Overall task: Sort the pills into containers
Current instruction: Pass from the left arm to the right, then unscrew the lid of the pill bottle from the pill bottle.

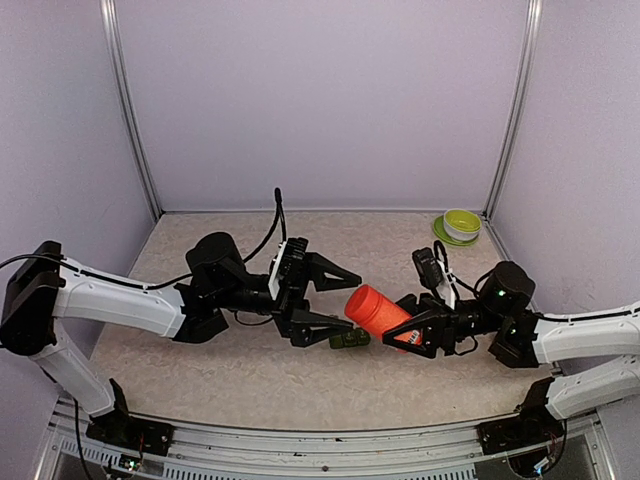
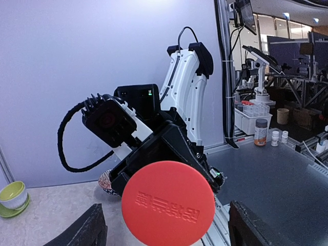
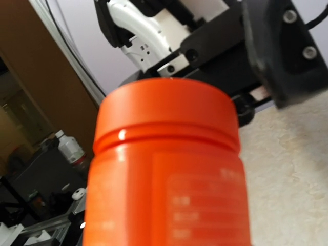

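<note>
Bench point(image 1: 200, 370) was beige, speckled. Green cup point(image 1: 461, 220) sat on saucer point(image 1: 443, 237) at far R corner. Dark-green containers point(image 1: 350, 340) lay approx mid-bench, closer to near edge.

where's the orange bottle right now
Top view, right of centre: the red-orange bottle sits tilted in the right claw, cap pointing at the open left claw, beside the dark-green containers.

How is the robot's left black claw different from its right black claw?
Left black two-finger gripper is open; right black two-finger gripper is half open. Left holds nothing, its fingers flanking the red-orange plastic bottle's cap without touching; right grips that bottle's body. Both point toward each other.
</note>
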